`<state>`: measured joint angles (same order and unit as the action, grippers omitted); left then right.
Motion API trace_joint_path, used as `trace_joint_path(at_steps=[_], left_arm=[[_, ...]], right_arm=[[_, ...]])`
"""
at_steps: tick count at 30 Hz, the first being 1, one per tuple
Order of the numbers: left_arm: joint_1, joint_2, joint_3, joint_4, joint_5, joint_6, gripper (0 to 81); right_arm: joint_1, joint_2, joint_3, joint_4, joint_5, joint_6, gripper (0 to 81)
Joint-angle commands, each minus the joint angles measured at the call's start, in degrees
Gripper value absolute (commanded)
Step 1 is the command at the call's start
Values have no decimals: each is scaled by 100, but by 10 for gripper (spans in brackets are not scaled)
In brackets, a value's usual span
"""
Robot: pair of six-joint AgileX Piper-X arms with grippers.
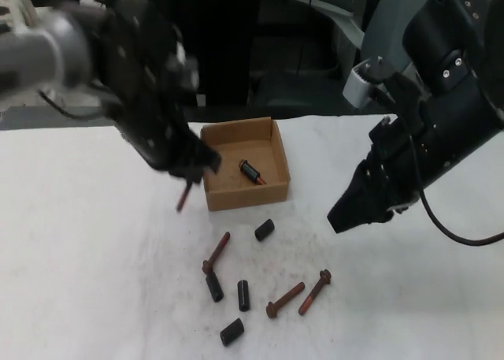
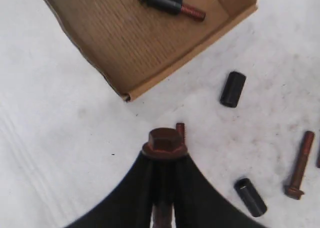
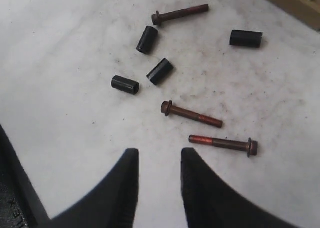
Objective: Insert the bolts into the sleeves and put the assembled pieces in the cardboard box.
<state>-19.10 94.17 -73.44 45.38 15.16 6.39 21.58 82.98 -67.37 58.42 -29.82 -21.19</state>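
Your left end effector (image 2: 163, 163) is pinching a bolt (image 2: 165, 141) just under its head, right end effector (image 3: 159, 158) is spread, empty. If that bolt tilts, you'll probably miss the sleeve (image 2: 233, 89).

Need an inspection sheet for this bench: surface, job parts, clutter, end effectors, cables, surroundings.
Surface: white bench top, dark smudges among parts.
Job's things: brown cardboard box holding one assembled bolt-in-sleeve piece; three loose copper-coloured bolts, four loose black cylindrical sleeves.
Clutter: nothing seen.
End effectors: left end effector shut on a copper-coloured hex-head bolt; right end effector open, empty.
Cables: black cable looping below the right arm.
Surroundings: dark equipment behind.
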Motion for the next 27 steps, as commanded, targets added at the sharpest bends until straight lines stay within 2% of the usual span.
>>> trace_joint_path(at_steps=[1, 5, 10, 13, 20, 24, 27], left_arm=[[98, -538, -55, 5, 238, -44, 0], [266, -1086, -55, -44, 440, -244, 0], [495, -1500, -55, -152, 1262, -639, 0], [514, -1634, -35, -139, 1381, -688, 0], [529, -1747, 40, -104, 1450, -639, 0], [529, -1747, 40, -104, 1450, -639, 0], [527, -1747, 103, -153, 1450, -588, 0]], right_arm=[[-16, 289, -43, -183, -58, -121, 338], [5, 691, -43, -202, -58, -151, 342], [183, 1137, -43, -391, 169, -195, 342], [320, 1394, -55, -715, 401, -223, 342], [554, 1900, -270, -800, 449, -291, 342], [660, 2079, -447, -799, 656, 229, 342], [779, 2149, -663, -751, 463, 815, 342]])
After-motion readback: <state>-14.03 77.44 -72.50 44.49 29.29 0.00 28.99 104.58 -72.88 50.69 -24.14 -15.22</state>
